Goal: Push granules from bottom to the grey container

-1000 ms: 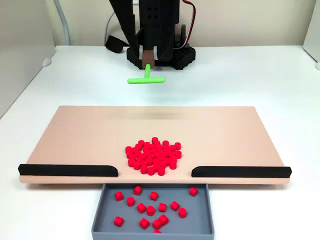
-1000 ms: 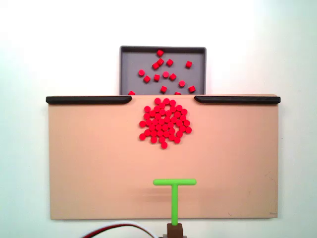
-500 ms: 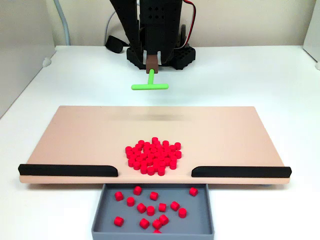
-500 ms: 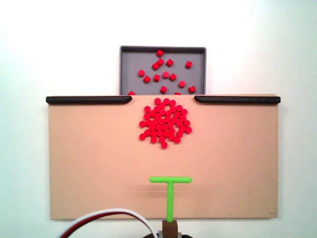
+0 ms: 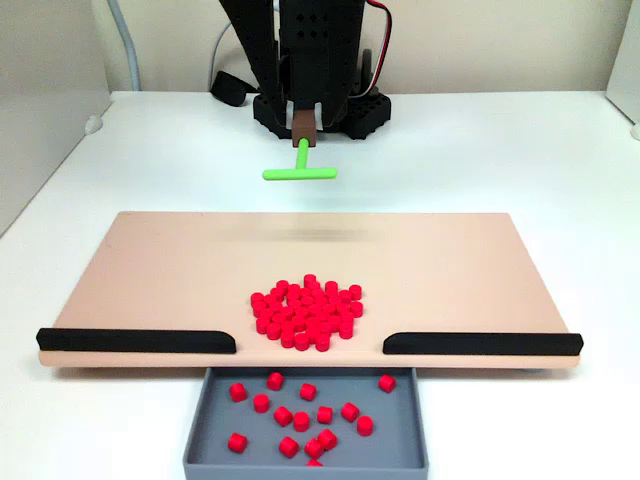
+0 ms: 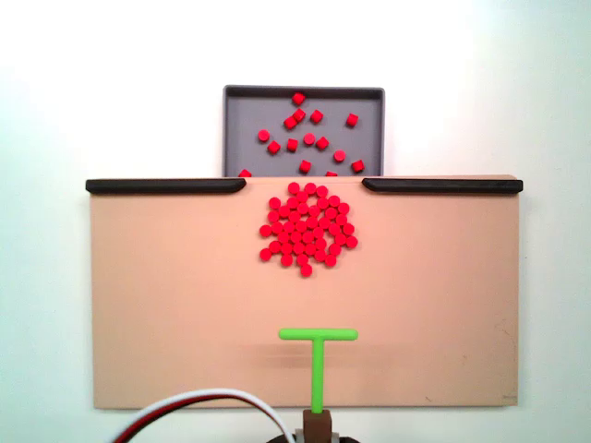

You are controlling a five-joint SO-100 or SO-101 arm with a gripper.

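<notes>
Red granules (image 6: pixel 307 229) (round cluster) beside grey container (image 6: pixel 242 115).

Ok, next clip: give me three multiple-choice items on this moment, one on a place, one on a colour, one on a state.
1. Where does the main cluster of granules lie?
A. On the tan board, at the gap between the black strips
B. On the white table beside the board
C. Piled against the right strip's far end

2. What colour is the T-shaped pusher?
A. Blue
B. Green
C. Black

3. What is the state of the grey container?
A. Empty
B. Tipped on its side
C. Holding some scattered granules

Answers: 1 A, the pile sits on the board just before the gap; 2 B, bar and stem are bright green in both fixed views; 3 C, loose red pellets lie on its floor.
</notes>
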